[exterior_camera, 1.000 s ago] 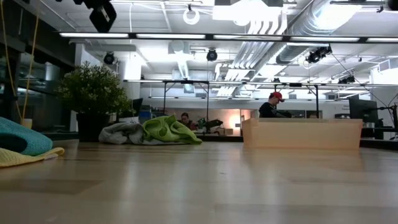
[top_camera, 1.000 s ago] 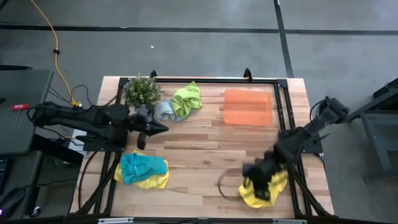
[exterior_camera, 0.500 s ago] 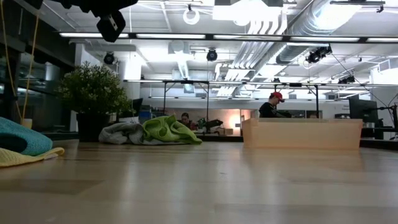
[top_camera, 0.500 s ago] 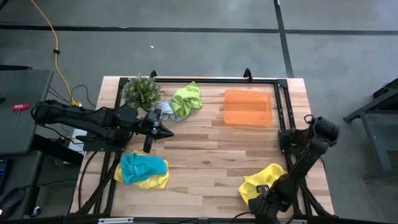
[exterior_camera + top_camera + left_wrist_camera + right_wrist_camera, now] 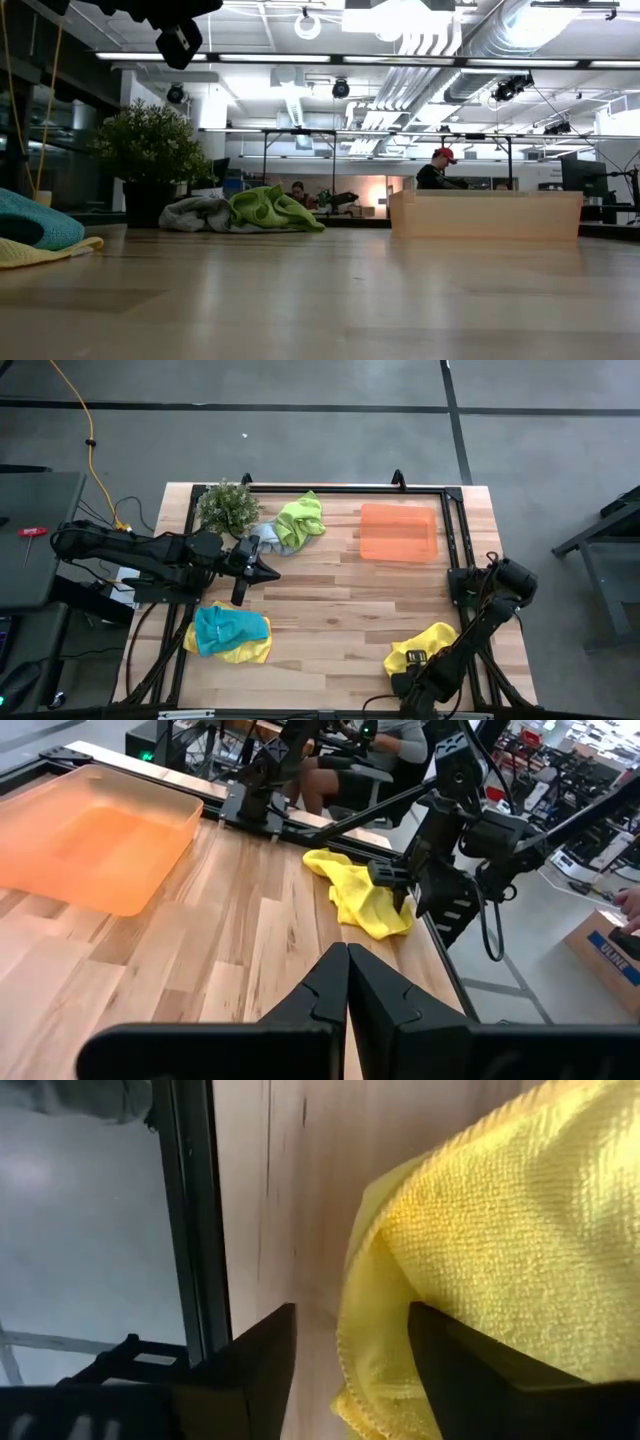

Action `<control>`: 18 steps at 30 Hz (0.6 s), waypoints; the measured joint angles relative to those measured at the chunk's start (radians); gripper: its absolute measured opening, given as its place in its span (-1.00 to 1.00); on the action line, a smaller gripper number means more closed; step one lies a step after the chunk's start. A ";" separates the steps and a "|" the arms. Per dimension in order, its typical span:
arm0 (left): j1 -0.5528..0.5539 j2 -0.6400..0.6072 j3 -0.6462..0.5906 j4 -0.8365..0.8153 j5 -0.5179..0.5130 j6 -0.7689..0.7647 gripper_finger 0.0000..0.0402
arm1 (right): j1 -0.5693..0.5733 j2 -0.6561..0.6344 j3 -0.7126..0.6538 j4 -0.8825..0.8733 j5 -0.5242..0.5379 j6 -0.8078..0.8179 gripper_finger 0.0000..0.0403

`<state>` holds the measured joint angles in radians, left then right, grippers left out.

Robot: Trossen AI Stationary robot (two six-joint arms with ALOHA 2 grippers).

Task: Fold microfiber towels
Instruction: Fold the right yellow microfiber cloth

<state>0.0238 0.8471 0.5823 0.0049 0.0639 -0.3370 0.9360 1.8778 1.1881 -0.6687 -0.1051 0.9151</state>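
Right wrist view: your right claw [image 5: 345,1370] stands apart astride the crumpled yellow microfiber towel's [image 5: 500,1250] hem at the bench [image 5: 330,610] corner; closing shallow risks dragging it overboard.

High view looks straight down on the whole table [image 5: 330,610]. Low view faces level across it. Both share the plant [image 5: 228,506]. Wrist views sit close.
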 joint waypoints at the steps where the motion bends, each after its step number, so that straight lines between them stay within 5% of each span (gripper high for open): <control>1: 0.000 0.000 0.000 0.000 0.000 0.000 -1.00 | 0.000 0.000 0.000 -0.001 -0.004 -0.001 -0.18; 7: 0.000 0.000 0.000 0.000 0.000 0.000 -1.00 | -0.016 -0.020 0.014 -0.028 -0.097 -0.012 -0.89; 11: 0.000 0.000 0.000 0.002 0.000 0.000 -1.00 | -0.065 -0.127 0.016 -0.034 -0.118 -0.037 -0.92; 18: 0.000 0.000 0.000 0.046 0.000 0.020 -1.00 | -0.196 -0.402 -0.029 -0.044 0.094 -0.036 -0.99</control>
<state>0.0238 0.8471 0.5819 0.0508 0.0635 -0.3166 0.7396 1.4761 1.1589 -0.7132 -0.0110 0.8790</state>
